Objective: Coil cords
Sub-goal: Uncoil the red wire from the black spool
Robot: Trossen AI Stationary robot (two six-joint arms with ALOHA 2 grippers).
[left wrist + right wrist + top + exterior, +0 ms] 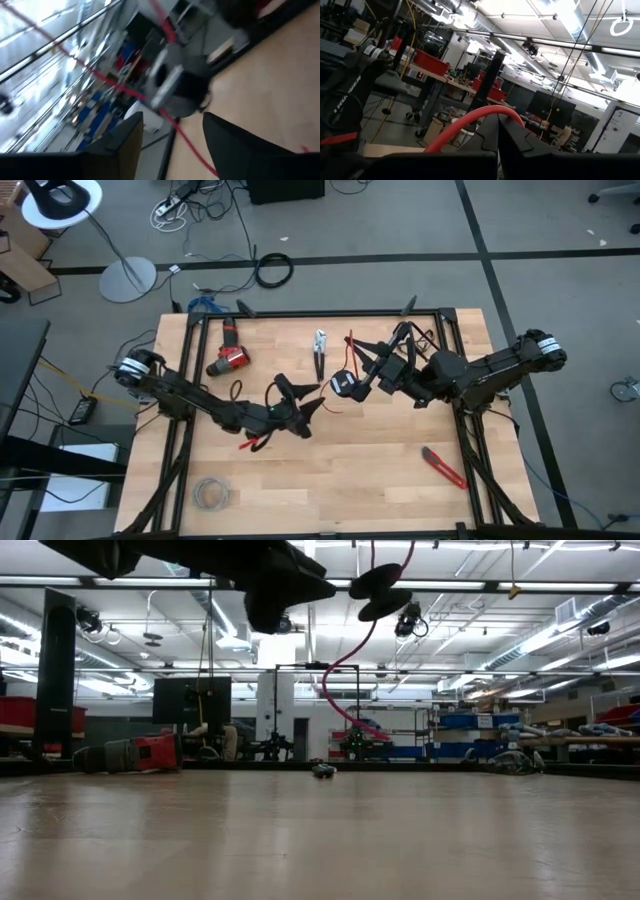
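Red cord (349,348), one: right gripper (362,385) pinches it; left gripper (318,406) wide.

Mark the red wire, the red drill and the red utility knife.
red wire (470,119): right wrist view, on the top of its arching loop.
red drill (230,357): high view, on its red body.
red utility knife (444,468): high view, on the middle of its handle.

High cam looks straight down on whole table (330,470). Low cam level at tabletop, faces room. Wrist cams close; all share red wire (345,660).
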